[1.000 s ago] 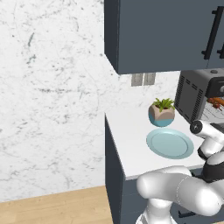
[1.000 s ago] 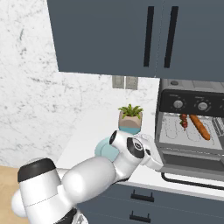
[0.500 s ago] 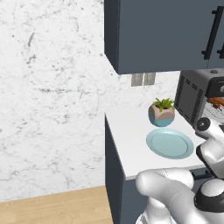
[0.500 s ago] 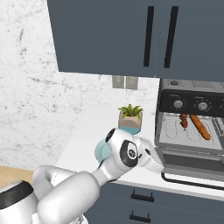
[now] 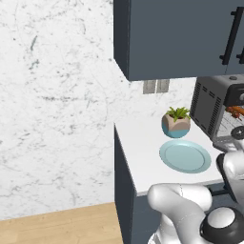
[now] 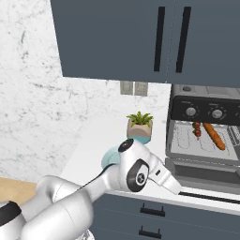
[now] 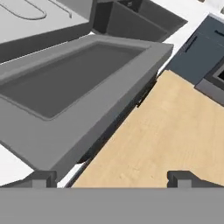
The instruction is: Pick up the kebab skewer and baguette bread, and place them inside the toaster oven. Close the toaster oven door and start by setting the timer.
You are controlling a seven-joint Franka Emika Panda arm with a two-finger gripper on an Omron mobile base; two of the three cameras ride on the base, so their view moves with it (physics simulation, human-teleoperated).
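Observation:
The toaster oven stands at the counter's right end, and its dark vented side faces the left base view. Its door hangs open, folded down flat from the bottom hinge. On the wire rack inside lie the kebab skewer and, to its right, the orange-brown baguette bread. In the hand view my gripper is open, fingertips far apart with nothing between them. The grey door panel with its recessed window lies close ahead, and a corner of the rack sits beyond it.
A light-blue plate and a potted plant sit on the white counter left of the oven. Dark blue cabinets hang overhead. Drawer fronts run below the counter, above a wood floor.
My arm has folded lower and swung right, toward the front of the open oven door. The gripper stays open. Skewer and baguette have not moved, but the door has swung further down.

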